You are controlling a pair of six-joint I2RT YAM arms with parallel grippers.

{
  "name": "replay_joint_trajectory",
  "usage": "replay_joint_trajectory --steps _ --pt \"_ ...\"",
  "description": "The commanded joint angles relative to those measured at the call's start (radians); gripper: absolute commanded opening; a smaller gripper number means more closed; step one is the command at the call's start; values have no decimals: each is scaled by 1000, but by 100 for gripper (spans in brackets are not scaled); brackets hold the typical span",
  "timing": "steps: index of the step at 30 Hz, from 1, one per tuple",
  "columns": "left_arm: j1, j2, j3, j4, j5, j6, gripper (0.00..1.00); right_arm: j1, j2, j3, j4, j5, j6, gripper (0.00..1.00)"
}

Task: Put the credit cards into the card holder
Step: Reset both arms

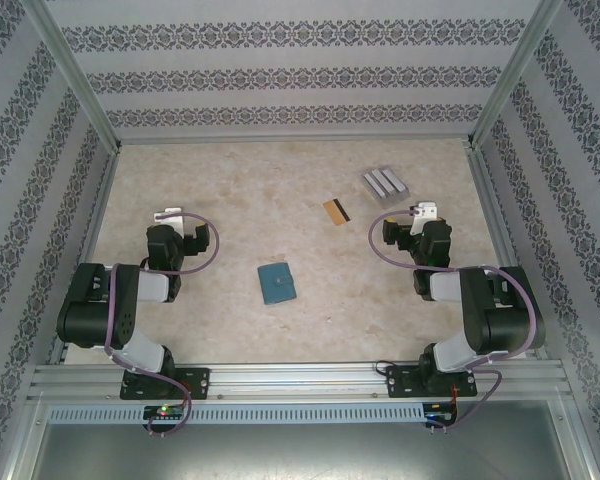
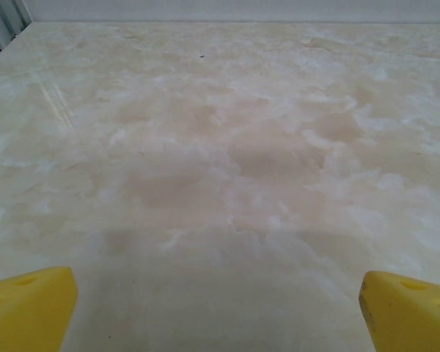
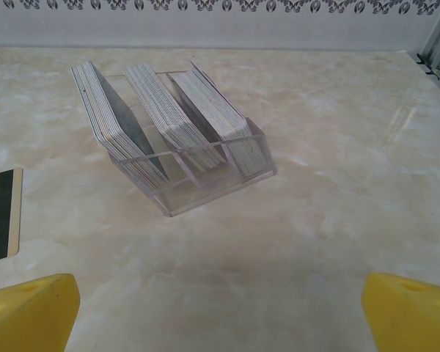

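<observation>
Marble-look table point(image 1: 230, 180) | patterned walls point(image 1: 280, 60) | card holder point(image 1: 276, 283) flat, mid-table

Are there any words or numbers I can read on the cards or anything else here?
No words or numbers can be read anywhere.
Gold card: a dark stripe, no print showing.
Stacked cards in the clear rack: seen mostly edge-on, nothing legible.
Card holder: plain teal, no label visible, though it is small in the top view.
</observation>
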Motion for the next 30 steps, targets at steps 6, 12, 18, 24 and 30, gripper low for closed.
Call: replay_joint_trajectory --steps 6,12,18,24,30 --pt "-14 -3 25 -20 -2 13 99 1 -11 15 16 3 4 98" --pt "-15 -3 34 -38 30 28 99 2 -11 15 16 4 4 98" --pt "-15 -3 34 -38 30 27 99 2 -7 20 7 6 5 98" --pt "-14 -3 35 -38 30 28 99 -2 -6 23 2 -8 6 98" --pt "-16 -3 34 -38 28 28 99 -2 -15 10 21 -34 -3 98"
